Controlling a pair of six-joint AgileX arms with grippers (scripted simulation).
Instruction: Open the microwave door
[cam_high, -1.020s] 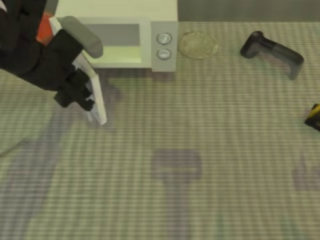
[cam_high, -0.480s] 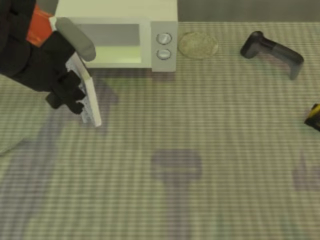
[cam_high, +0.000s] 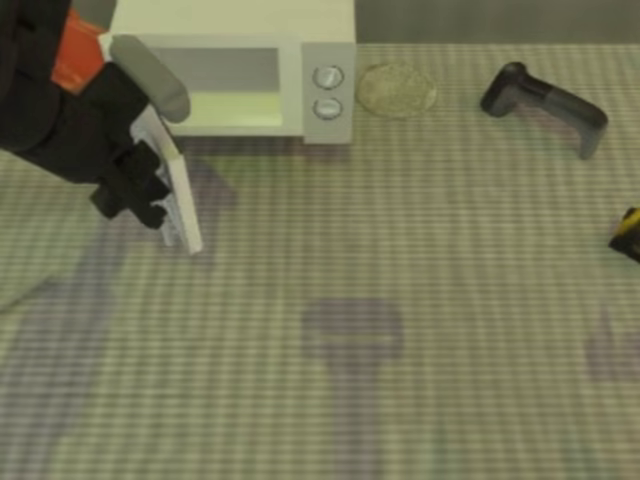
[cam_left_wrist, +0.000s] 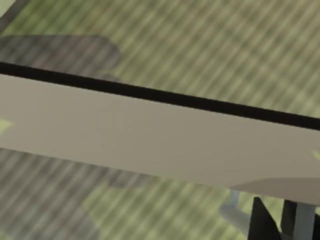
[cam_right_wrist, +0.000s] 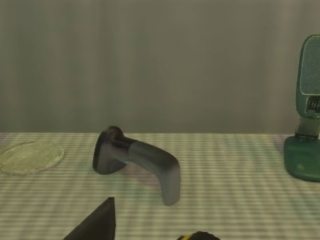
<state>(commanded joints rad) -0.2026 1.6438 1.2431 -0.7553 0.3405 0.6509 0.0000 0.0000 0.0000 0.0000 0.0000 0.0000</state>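
A round, pale mat (cam_high: 397, 90) lies flat on the checked cloth (cam_high: 420, 260) at the far side. Well to its right, a dark scanner (cam_high: 543, 103) rests on its head and handle end. A green stand (cam_right_wrist: 306, 115) rises farther right.

Left claw (cam_high: 150, 200) grips swung-open microwave door (cam_high: 182, 200); microwave (cam_high: 240, 70) interior exposed.

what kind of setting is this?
Likely a rendered tabletop test scene, not a real kitchen: a microwave with its door swung open at the left gripper, plus a handheld scanner on a checked table.
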